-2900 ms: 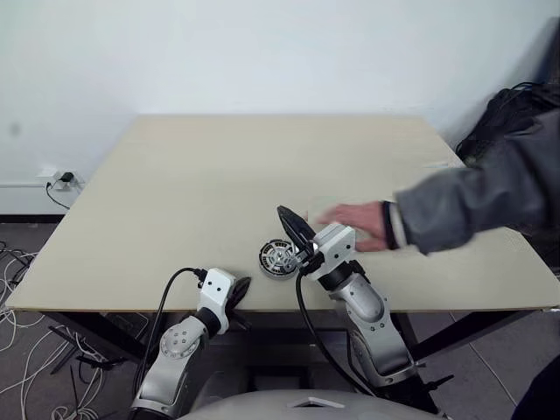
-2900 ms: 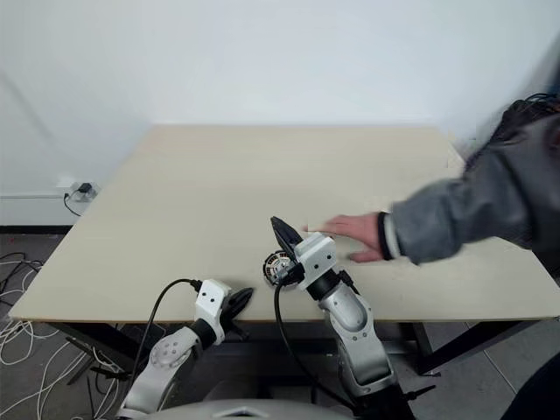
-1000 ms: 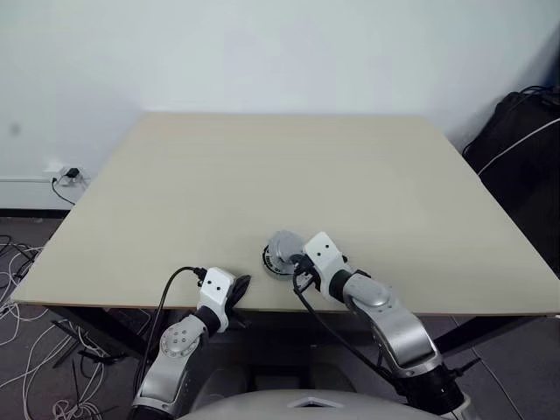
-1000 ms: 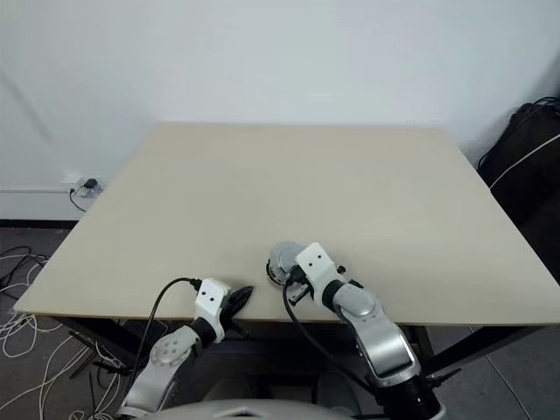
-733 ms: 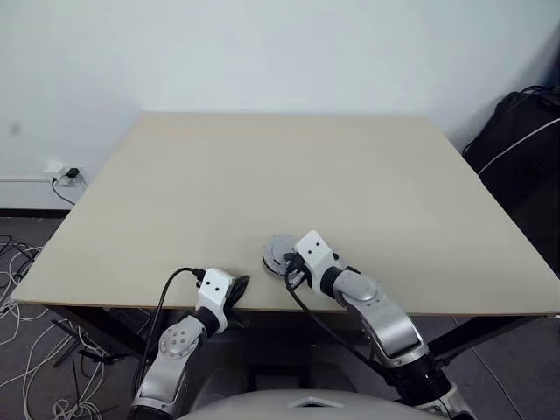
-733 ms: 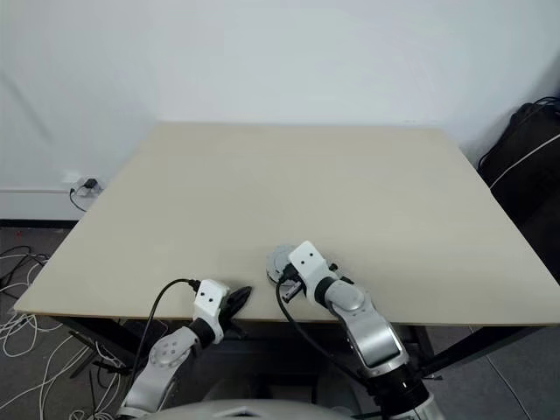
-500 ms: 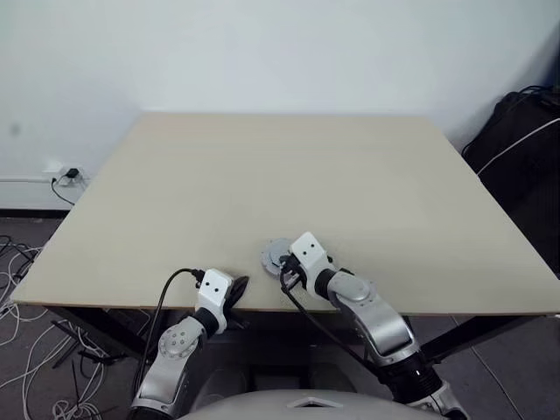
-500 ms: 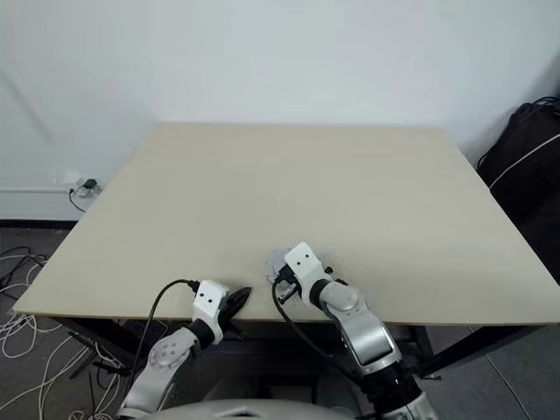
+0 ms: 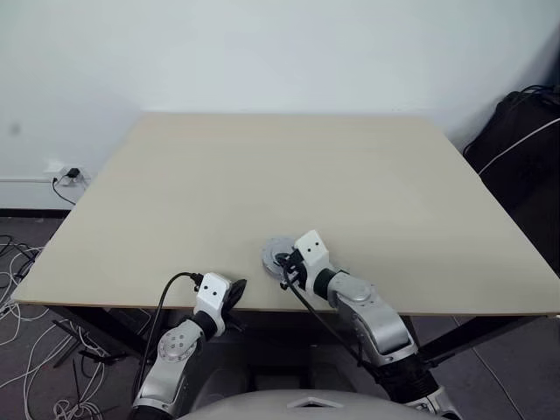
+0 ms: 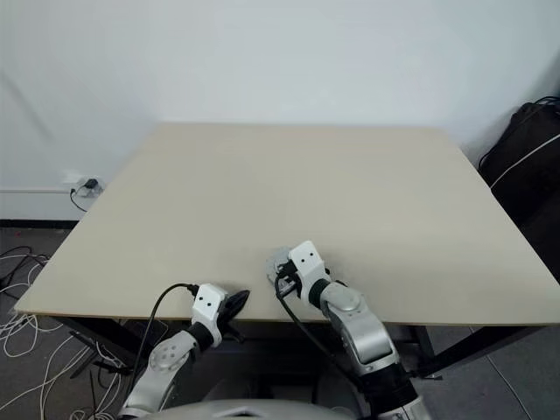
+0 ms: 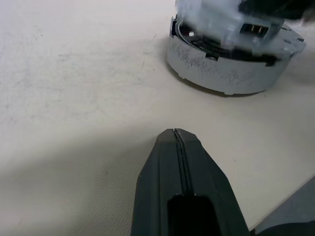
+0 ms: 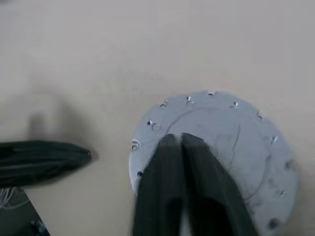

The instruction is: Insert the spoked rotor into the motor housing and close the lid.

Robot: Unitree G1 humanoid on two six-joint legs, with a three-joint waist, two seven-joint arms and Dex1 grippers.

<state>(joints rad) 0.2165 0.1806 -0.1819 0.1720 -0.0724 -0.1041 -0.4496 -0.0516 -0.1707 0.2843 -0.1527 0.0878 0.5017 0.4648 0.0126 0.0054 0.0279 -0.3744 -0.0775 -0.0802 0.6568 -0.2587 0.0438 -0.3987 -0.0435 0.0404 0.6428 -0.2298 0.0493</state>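
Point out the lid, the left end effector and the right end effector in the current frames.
lid (image 12: 236, 142): right wrist view, bare flat top face.
left end effector (image 11: 178, 143): left wrist view, tip of the closed black fingers.
right end effector (image 12: 179, 140): right wrist view, tips of the fingers over the lid.

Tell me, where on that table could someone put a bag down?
Nearly all of the table is bare, from the back edge to both side edges. The crowded spot is the near edge, around the lid with the right gripper and left gripper beside it.
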